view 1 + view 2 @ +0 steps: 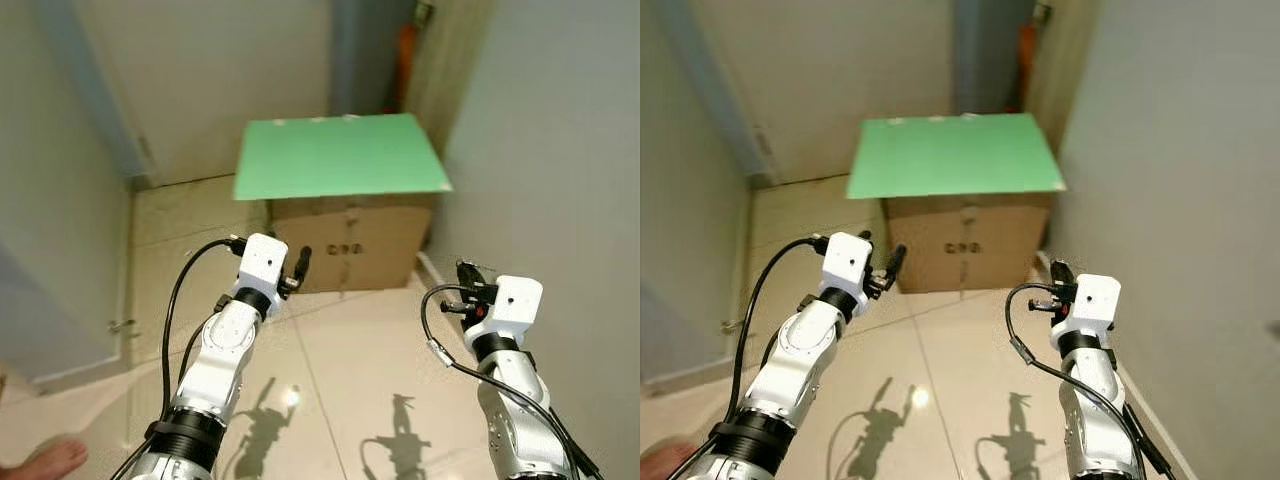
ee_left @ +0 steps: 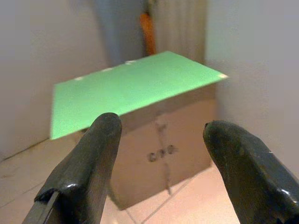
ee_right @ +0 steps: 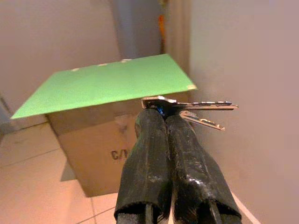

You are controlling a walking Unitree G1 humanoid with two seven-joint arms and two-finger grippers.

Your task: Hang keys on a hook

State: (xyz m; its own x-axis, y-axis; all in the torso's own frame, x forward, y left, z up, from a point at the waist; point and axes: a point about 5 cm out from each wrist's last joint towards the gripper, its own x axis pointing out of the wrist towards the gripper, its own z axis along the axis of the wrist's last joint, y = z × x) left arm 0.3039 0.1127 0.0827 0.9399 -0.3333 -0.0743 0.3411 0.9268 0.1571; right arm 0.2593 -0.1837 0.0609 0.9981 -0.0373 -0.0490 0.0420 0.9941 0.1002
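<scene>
My right gripper (image 1: 467,274) is shut on a small bunch of silver keys (image 3: 198,109), which stick out sideways past its fingertips (image 3: 161,114). It is raised at the lower right, close to the grey wall (image 1: 560,150) on that side. At the lower left my left gripper (image 1: 300,262) is held up and open, with nothing between its two black fingers (image 2: 88,168). Both grippers point towards a cardboard box (image 1: 352,243) topped by a green board (image 1: 340,155).
The box stands on the tiled floor (image 1: 340,360) in a narrow corner, against the right wall. A pale door or panel (image 1: 50,230) lines the left side. A person's foot (image 1: 45,462) is at the bottom left. An orange object (image 1: 404,55) stands behind the box.
</scene>
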